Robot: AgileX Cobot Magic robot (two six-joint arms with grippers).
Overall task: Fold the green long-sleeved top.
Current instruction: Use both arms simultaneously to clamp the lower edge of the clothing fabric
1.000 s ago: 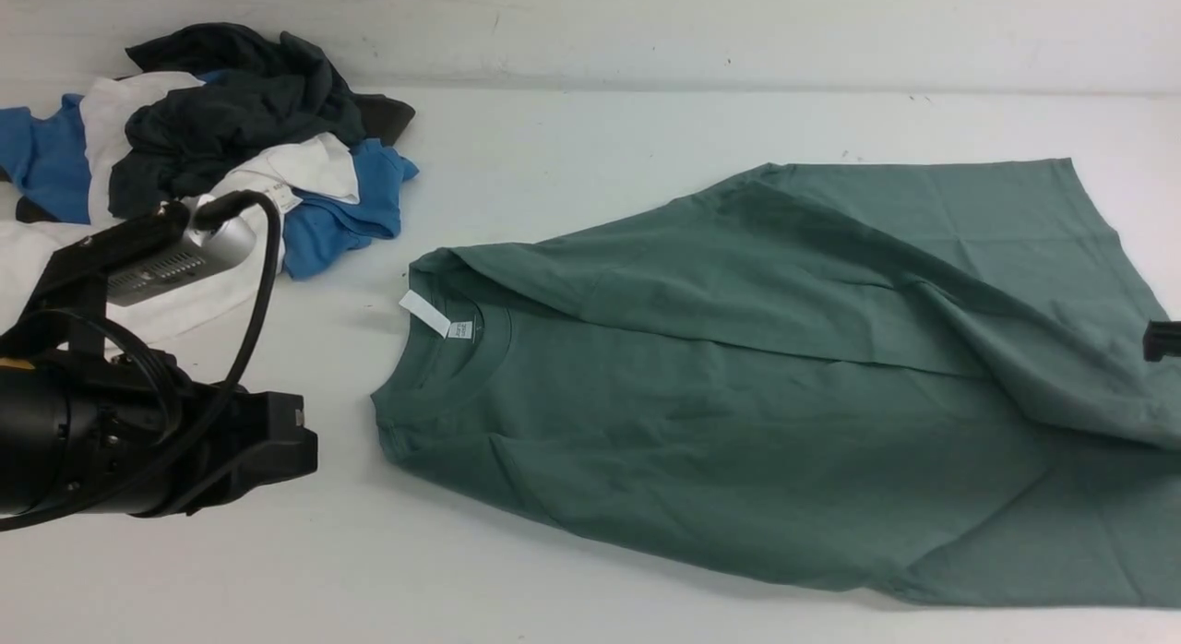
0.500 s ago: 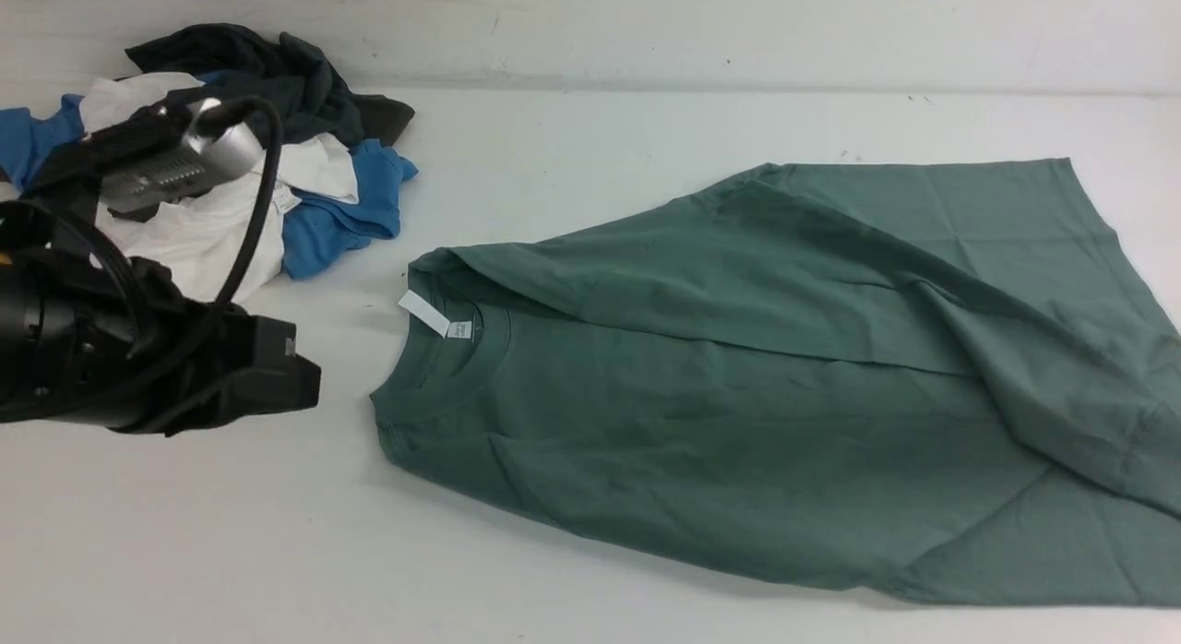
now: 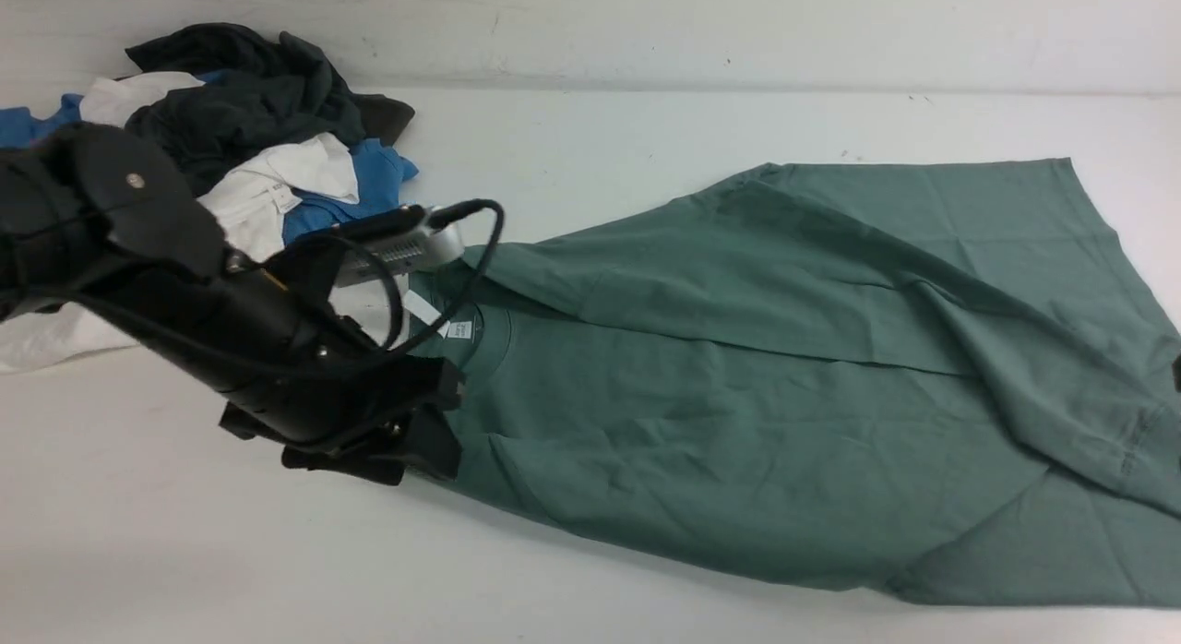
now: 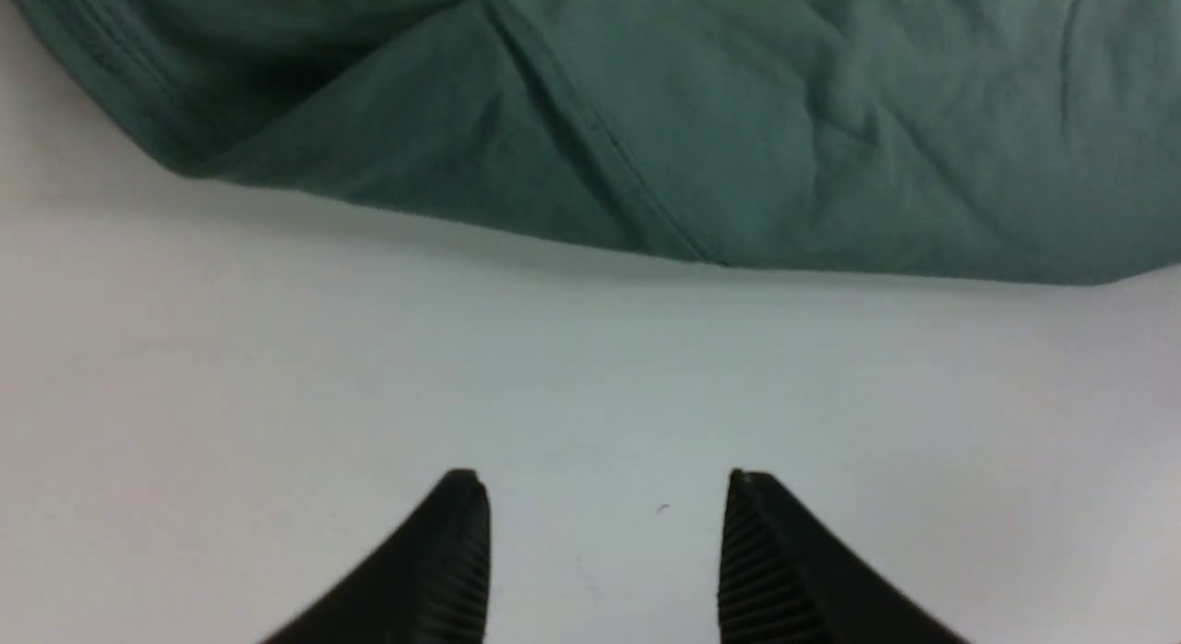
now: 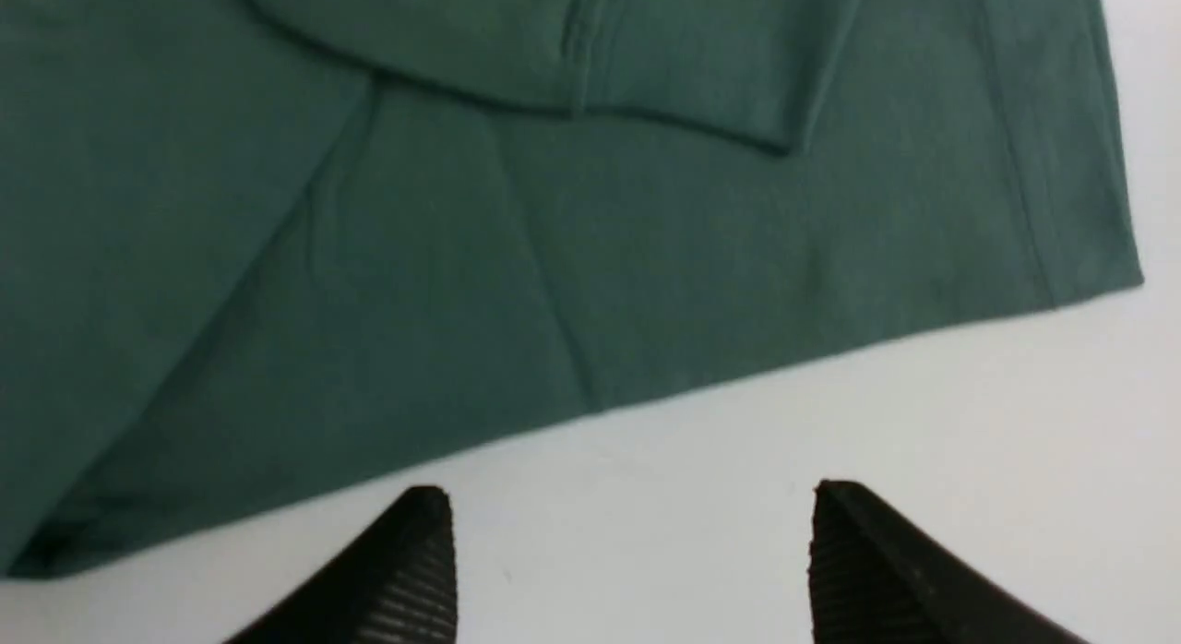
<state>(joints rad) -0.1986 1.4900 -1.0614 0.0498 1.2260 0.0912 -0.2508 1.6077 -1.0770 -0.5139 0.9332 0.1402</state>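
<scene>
Front view: the green long-sleeved top (image 3: 738,423) lies flat on the desk (image 3: 646,137), centre to right, collar to the left and its right part cut by the frame edge. One sleeve is laid slantwise across the body. Since a second ago the left arm (image 3: 231,330) has swung in from the left side, and its end now sits at the near shoulder, just by the neck tag (image 3: 459,328). The right arm has dropped almost out of this view. The cloth itself has hardly shifted. Judgement: the sleeve fold is done and let go, and the near side is next. A pile of blue, white and dark grey clothes (image 3: 249,137) sits close behind the left arm and could snag. The near strip of desk is bare. Left wrist view: the left tool (image 4: 604,487) has its fingers apart and empty, over bare desk and just short of the top's near shoulder edge. There is room to slide under. Right wrist view: the right tool (image 5: 627,506) is spread wide and holds nothing. The hem corner (image 5: 1130,275) lies beyond it and the sleeve cuff (image 5: 766,118) rests on the body. Bare desk runs along the side edge.
</scene>
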